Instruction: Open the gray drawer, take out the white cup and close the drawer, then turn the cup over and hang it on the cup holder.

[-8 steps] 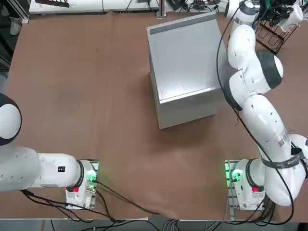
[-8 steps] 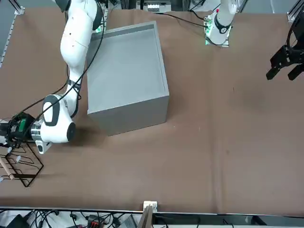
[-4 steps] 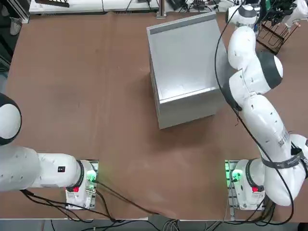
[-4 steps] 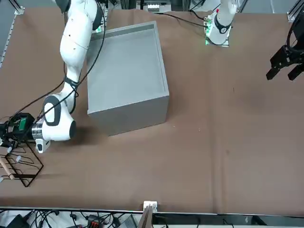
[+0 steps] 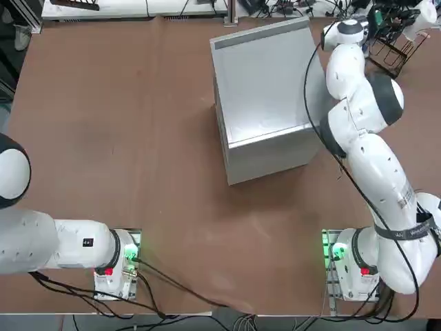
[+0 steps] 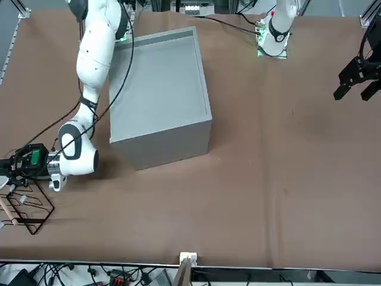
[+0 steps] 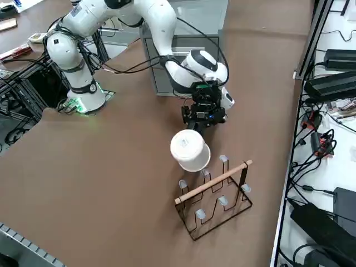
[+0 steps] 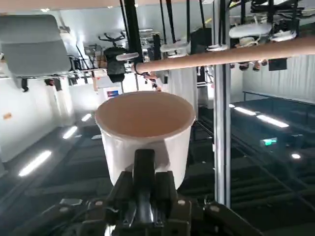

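Note:
My right gripper (image 7: 196,129) is shut on the handle of the white cup (image 7: 189,150). It holds the cup upside down, base up, in the air just beside the cup holder (image 7: 217,197). In the wrist view my gripper (image 8: 143,160) clamps the handle, the cup (image 8: 145,130) fills the middle, and the holder's wooden bar (image 8: 231,54) crosses behind it. From overhead, the cup (image 5: 420,15) hangs over the holder (image 5: 391,48) at the far right corner. The gray drawer is shut inside its cabinet (image 5: 265,96).
The cabinet (image 7: 183,44) stands close behind my right arm's wrist. The holder (image 6: 24,208) sits near the table's edge. Cables and power bricks (image 7: 334,83) lie beyond that edge. Bare brown tabletop (image 5: 117,124) spreads to the left of the cabinet.
My right wrist has swung a little and carried the cup slightly farther away from the robot's base, over the holder. The grip on the handle is unchanged.

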Robot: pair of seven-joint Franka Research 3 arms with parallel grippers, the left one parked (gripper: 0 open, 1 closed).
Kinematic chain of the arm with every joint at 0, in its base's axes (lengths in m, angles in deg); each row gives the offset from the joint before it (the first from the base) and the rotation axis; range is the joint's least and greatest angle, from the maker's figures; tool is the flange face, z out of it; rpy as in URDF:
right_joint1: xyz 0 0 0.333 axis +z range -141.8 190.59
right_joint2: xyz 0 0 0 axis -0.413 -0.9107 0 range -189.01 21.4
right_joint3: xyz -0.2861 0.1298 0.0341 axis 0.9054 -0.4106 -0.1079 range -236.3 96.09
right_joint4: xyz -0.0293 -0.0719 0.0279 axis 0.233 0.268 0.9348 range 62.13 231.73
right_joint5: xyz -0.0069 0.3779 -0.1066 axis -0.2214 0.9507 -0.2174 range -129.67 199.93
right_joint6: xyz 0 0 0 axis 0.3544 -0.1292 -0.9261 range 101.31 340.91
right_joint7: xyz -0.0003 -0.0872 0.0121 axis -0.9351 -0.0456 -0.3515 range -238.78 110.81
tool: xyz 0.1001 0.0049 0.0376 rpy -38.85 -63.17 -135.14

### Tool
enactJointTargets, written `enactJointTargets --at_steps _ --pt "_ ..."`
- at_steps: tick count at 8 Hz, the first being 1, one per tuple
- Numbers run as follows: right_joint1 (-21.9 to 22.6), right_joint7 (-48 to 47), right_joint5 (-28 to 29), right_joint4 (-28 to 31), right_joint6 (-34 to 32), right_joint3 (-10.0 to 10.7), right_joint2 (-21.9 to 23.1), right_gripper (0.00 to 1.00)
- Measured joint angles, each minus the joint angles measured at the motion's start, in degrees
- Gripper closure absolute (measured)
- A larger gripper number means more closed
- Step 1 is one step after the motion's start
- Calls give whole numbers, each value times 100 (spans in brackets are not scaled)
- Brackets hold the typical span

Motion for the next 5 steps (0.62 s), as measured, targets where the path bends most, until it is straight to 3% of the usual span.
enactJointTargets --at_steps 5 --pt "-212 -481 -702 28 141 -387 50 81"
